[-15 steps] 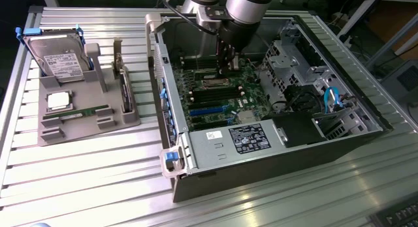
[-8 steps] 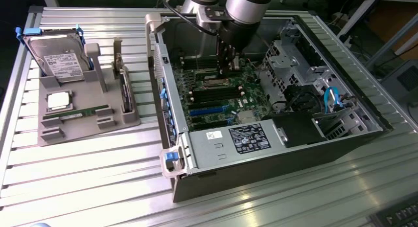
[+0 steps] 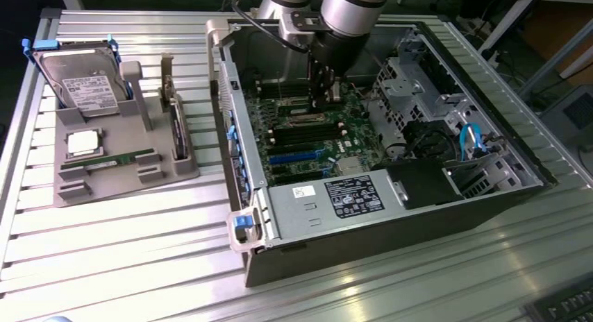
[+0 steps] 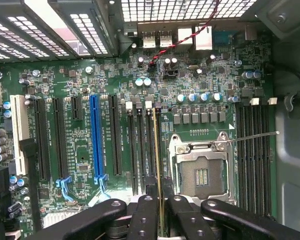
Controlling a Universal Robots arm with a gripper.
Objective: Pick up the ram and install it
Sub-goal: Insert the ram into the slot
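Note:
The ram appears edge-on in the wrist view as a thin green-yellow stick, and my gripper is shut on it between two black fingers. It runs along the black memory slot closest to the CPU socket, in line with that slot. I cannot tell whether it is seated. In the exterior view my gripper reaches down inside the open computer case, low over the motherboard.
Left of the case a grey holder carries a hard drive, a processor and another green stick. More black slots lie past the socket, and a blue slot lies on the socket's other side, beyond the ram. Drive cages and cables crowd the case's far side.

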